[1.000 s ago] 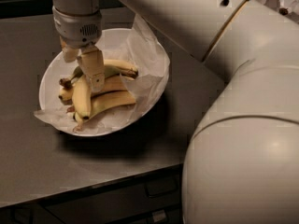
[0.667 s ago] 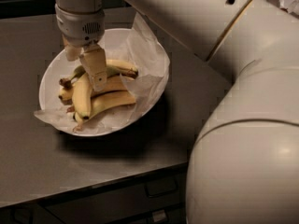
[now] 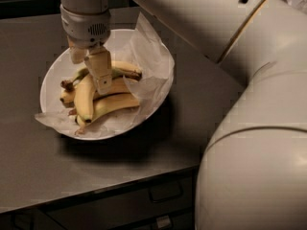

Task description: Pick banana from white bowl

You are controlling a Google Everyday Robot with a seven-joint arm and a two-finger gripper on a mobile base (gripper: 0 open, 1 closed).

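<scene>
- Large shallow white bowl (image 3: 52, 75), lined with crinkled white paper (image 3: 154, 56), sits on the dark grey tabletop (image 3: 192, 110).
- Long curved yellow banana (image 3: 123, 69) lies across the bowl's 12 o'clock half, its green-tinged stem at 9 o'clock and dark tip at 3 o'clock.
- Straighter yellow bananas (image 3: 85, 99) are stacked toward 6 o'clock.
- Two-finger gripper (image 3: 90, 75) hangs down into the bowl, fingers spread apart and apparently straddling the stem end, likely so a squeeze grips only that fruit.
</scene>
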